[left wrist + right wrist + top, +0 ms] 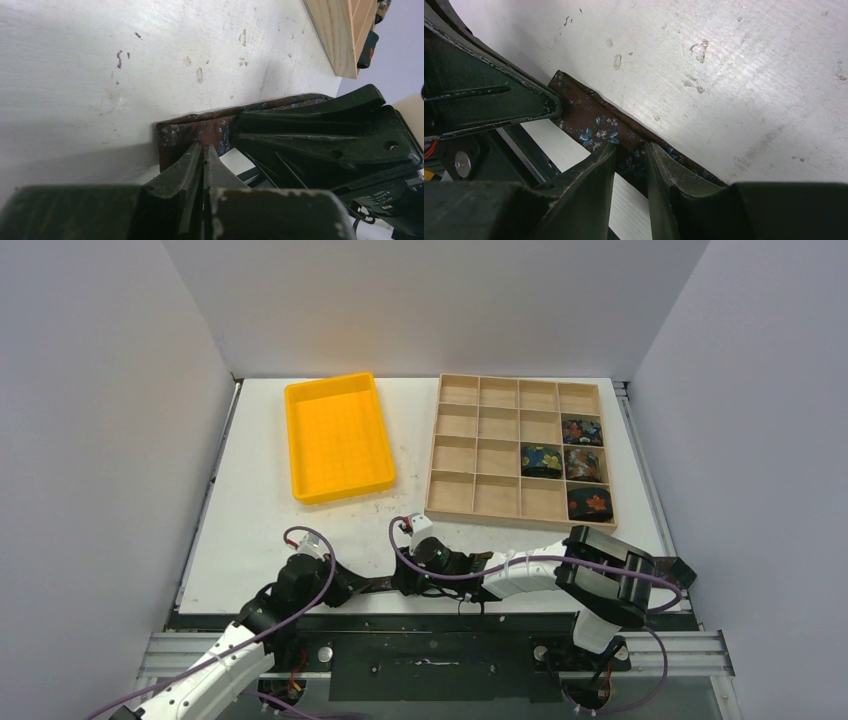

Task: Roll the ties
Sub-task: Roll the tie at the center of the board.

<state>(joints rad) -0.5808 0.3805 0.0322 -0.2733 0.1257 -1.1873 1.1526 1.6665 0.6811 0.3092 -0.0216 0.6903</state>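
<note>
- The left fingers (204, 150) are pressed together at the desk's (250, 510) near edge, tips touching one end of a brown, blue-flowered tie (596, 125); whether fabric is caught, I cannot tell.
- The tie lies flat as a narrow strip along that edge.
- The right fingers (610, 154) stand slightly spread, straddling the strip.
- Far right, four rolled ties (584, 463) fill cells of a wooden tray (432, 480).
</note>
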